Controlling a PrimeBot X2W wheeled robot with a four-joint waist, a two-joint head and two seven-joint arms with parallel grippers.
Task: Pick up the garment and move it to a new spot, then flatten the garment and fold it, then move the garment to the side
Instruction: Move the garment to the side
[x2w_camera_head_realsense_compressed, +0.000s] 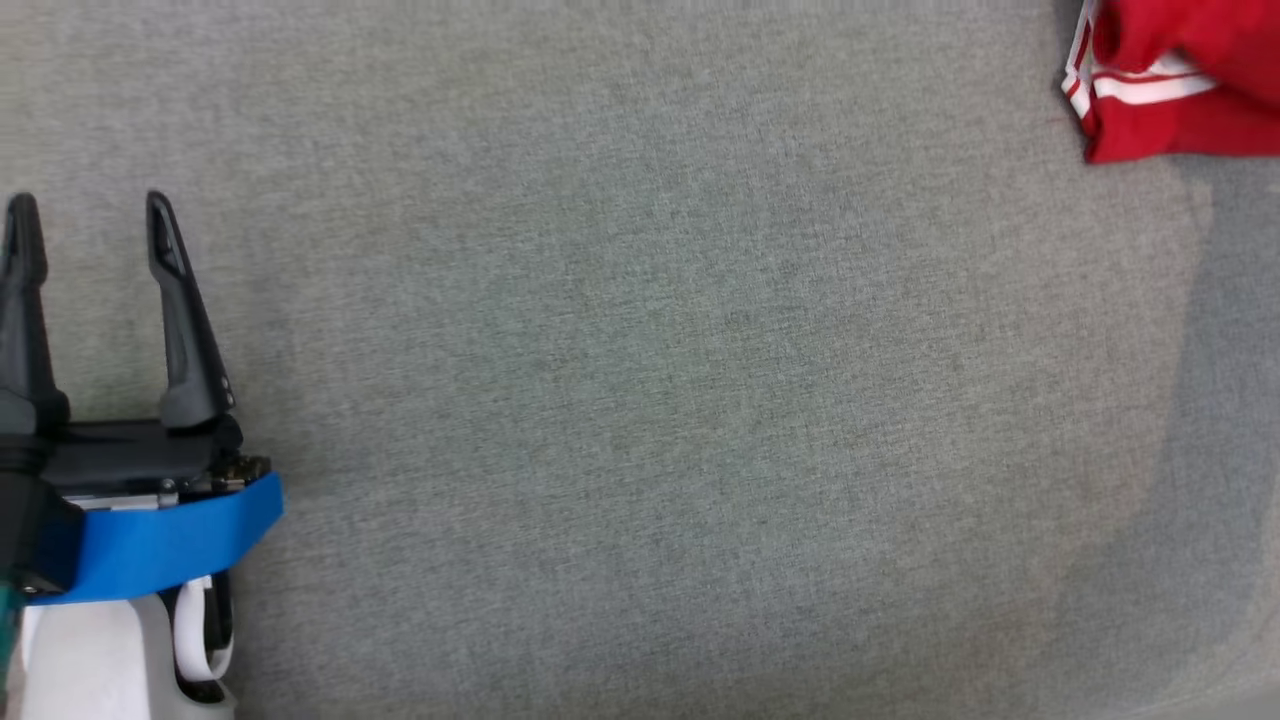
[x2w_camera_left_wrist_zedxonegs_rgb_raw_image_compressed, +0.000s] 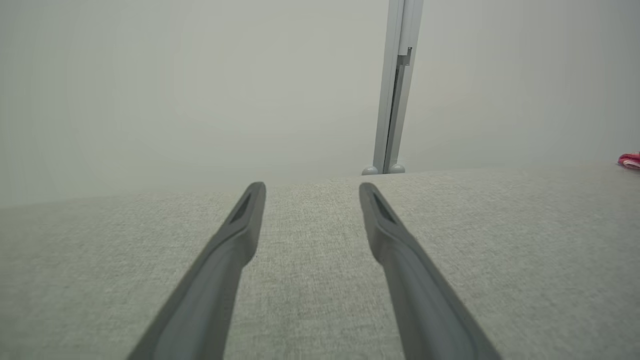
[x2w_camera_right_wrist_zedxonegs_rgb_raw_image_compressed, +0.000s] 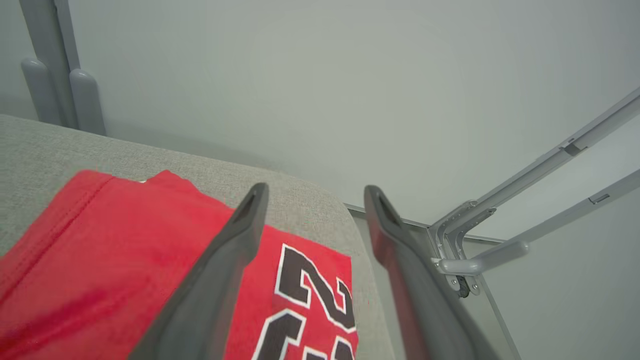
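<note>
The garment (x2w_camera_head_realsense_compressed: 1180, 90) is red with white stripes and lies folded at the far right corner of the grey fabric table (x2w_camera_head_realsense_compressed: 640, 400). In the right wrist view the garment (x2w_camera_right_wrist_zedxonegs_rgb_raw_image_compressed: 125, 260) shows black numerals edged in white. My right gripper (x2w_camera_right_wrist_zedxonegs_rgb_raw_image_compressed: 316, 189) hangs just above it with its fingers spread and nothing between them. My left gripper (x2w_camera_head_realsense_compressed: 91, 205) stands open at the lower left over bare table, far from the garment. In the left wrist view my left gripper (x2w_camera_left_wrist_zedxonegs_rgb_raw_image_compressed: 312, 187) is open, and a sliver of the garment (x2w_camera_left_wrist_zedxonegs_rgb_raw_image_compressed: 630, 161) shows at the far right.
The table's rounded corner (x2w_camera_right_wrist_zedxonegs_rgb_raw_image_compressed: 345, 220) lies right beside the garment, with a drop beyond it. Grey metal rails and a bracket (x2w_camera_right_wrist_zedxonegs_rgb_raw_image_compressed: 470, 250) stand past that corner. A pale wall with a grey post (x2w_camera_left_wrist_zedxonegs_rgb_raw_image_compressed: 395, 90) runs behind the table's far edge.
</note>
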